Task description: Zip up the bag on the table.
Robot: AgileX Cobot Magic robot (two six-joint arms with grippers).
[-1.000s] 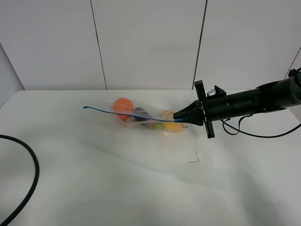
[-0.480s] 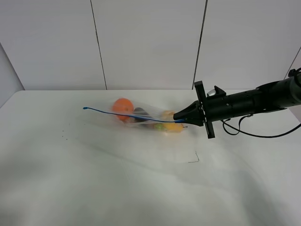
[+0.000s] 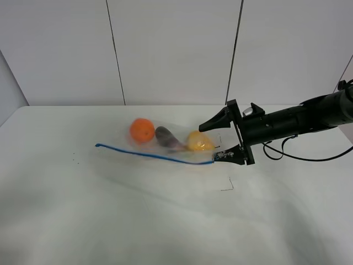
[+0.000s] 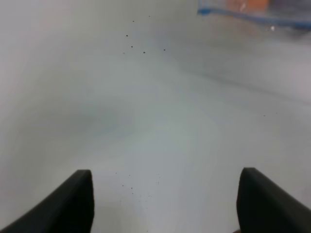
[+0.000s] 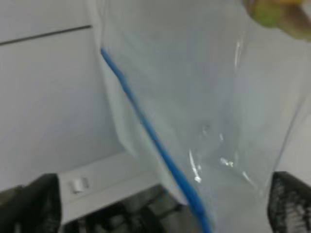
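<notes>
- The bag (image 3: 165, 144) is on the table (image 3: 165, 221), toward the far side, blue zipper strip (image 3: 154, 155) along its near edge, still up in the air.
- Through the plastic: an orange piece (image 3: 142, 130), a dark purple piece (image 3: 165, 137), a yellow piece (image 3: 199, 141).
- Right gripper (image 3: 222, 138) at the bag's right end, jaws spread wide; lower finger (image 3: 231, 156) sits at the zipper's end, contact unclear.
- Left gripper (image 4: 165, 204) spread apart over bare table, well away from the bag.

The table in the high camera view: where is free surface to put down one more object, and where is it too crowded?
The table is bare across its whole near half, in front of the bag, and on the far left beyond the blue zipper strip. It is crowded at centre-right, where the right gripper stands open at the bag's end, its cable trailing behind.
</notes>
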